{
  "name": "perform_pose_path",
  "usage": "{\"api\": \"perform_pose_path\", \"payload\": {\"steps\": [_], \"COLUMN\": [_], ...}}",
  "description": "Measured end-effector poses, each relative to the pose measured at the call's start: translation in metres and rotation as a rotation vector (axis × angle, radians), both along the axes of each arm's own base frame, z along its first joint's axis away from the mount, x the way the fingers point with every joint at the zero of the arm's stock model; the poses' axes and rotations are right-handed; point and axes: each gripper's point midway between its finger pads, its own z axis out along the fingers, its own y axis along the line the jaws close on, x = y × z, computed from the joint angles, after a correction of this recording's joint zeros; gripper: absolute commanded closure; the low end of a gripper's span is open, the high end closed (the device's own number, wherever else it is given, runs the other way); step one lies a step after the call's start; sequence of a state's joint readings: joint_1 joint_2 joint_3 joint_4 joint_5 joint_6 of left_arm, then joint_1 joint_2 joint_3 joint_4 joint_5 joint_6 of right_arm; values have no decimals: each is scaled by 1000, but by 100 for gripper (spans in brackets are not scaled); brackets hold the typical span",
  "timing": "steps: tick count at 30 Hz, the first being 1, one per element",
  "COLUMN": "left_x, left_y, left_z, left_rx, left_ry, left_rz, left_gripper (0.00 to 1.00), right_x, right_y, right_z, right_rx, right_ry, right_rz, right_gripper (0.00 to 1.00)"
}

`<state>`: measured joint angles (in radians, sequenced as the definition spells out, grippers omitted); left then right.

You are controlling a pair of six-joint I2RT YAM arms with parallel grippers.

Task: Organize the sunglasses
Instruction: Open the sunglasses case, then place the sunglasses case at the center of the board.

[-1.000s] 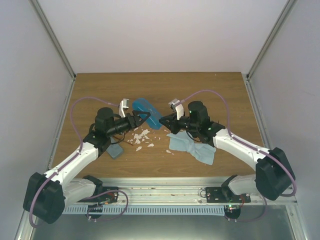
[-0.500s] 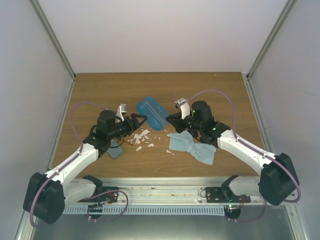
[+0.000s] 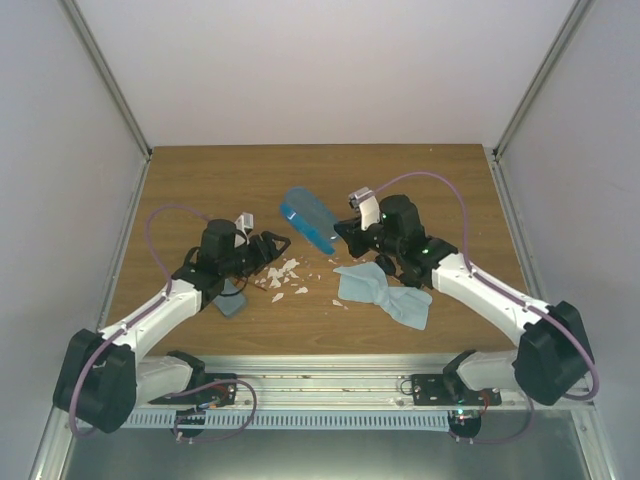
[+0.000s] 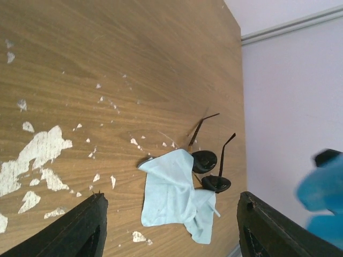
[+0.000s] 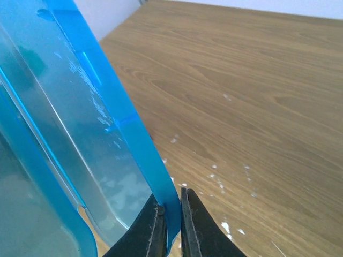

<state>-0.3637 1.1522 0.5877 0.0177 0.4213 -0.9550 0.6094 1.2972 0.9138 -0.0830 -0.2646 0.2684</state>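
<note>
The black round-lens sunglasses (image 4: 207, 167) lay on the wooden table (image 4: 134, 64) with their arms unfolded. They touched the 2 o'clock edge of a crumpled pale blue cloth (image 4: 174, 195). A thin brownish arm (image 4: 195, 134) stuck out toward 12 o'clock from them. It may have belonged to the second, reddish-brown pair, but it was too small in the view to be sure.

The left gripper (image 3: 278, 243) stood spread with nothing between its fingers, facing that pile. The right gripper (image 5: 170, 211) was pressed together on the rim of the bright blue glasses case (image 5: 80, 134), holding it tilted. From overhead, the cloth sat at about 5 o'clock of the case.

The black pair looked very light, with wire-thin arms that would bend easily and slick lenses that would scratch. The bridge or the frame front near a hinge seemed the safest hold. The cloth touching them could drag along.
</note>
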Motion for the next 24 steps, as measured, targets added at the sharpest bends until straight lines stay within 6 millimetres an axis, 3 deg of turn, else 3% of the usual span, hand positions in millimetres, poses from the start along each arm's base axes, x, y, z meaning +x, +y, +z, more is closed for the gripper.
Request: {"api": "perform_pose_path", "payload": {"steps": [7,12,18,21,24], "left_x": [5,8,32,53,72], "left_y": [10,16,7,-4,-15], "left_z": [20,33,47,43,22], "left_rx": [48,73,98,120,148], "left_ry": [-74,-130,-176,-181,-159], "left_rz": [36,49,11,-25,-69], "left_gripper": [35,44,59,76,80], "right_x": [17,32,54,58,63], "right_y": [-9,-15,-19,-23,-22], "right_z": [-46,-74,-112,-136,-148], "right_rx": [-161,-306,-467,-543,-572], "right_ry": [45,36,21,31,22], "right_rz": [-86,-138,-191,-199,-197], "right_gripper": [94,94,95,95,96]}}
